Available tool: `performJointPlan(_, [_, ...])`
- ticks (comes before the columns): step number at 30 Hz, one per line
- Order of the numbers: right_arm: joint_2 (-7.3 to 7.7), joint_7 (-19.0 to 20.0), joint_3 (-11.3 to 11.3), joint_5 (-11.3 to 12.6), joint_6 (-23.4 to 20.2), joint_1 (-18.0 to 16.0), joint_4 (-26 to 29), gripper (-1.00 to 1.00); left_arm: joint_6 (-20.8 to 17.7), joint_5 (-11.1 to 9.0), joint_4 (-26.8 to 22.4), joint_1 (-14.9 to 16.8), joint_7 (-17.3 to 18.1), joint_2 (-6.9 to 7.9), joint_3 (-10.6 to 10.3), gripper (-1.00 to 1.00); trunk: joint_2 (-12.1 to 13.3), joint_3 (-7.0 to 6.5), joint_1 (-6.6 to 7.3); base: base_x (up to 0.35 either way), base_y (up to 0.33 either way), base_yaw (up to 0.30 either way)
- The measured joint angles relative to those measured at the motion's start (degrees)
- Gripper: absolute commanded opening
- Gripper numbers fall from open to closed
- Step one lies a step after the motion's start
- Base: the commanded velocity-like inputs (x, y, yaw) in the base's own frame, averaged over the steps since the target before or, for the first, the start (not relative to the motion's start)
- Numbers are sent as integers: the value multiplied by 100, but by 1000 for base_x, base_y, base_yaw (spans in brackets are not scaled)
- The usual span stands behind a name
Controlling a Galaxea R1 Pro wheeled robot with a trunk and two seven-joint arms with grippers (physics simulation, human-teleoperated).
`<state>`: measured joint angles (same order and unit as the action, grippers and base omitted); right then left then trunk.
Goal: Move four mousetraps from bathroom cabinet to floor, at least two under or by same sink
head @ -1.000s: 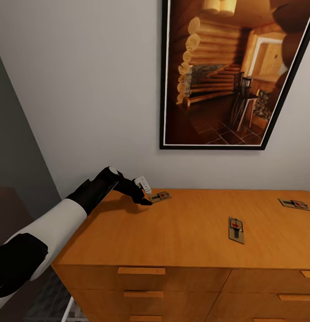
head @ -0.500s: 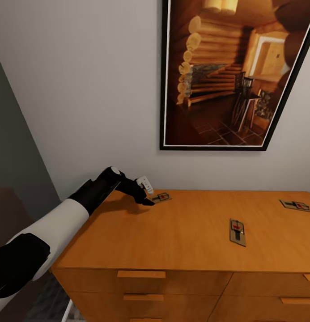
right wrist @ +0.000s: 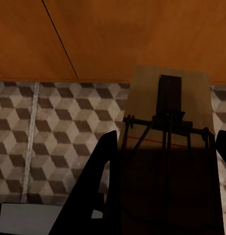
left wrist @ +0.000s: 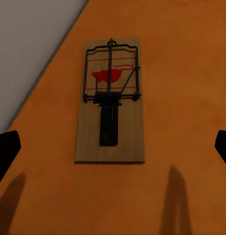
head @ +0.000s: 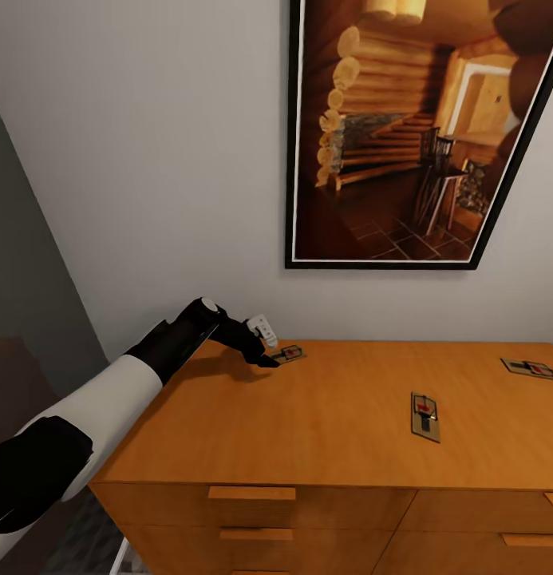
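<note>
Head view: three mousetraps lie flat on the cabinet top, one near its back-left corner, one mid-top, one at its back-right. Left gripper, fingers spread wide, hovers beside the back-left trap. Right gripper clamps a fourth mousetrap before the cabinet front, above the bathroom floor.

1. A large black-framed picture of a log-cabin interior hangs on the wall at one o'clock.
2. The wall is plain pale grey.
3. A darker grey panel stands at nine o'clock.
</note>
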<state>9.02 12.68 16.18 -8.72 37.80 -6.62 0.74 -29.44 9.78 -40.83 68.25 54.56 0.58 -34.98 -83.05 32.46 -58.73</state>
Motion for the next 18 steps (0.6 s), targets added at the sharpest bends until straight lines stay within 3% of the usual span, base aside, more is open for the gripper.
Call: performJointPlan(18, [-7, 0, 0, 0, 0, 0, 0, -100, 0, 0, 0, 0, 0, 0, 0, 100, 0, 80, 0, 0, 0, 0])
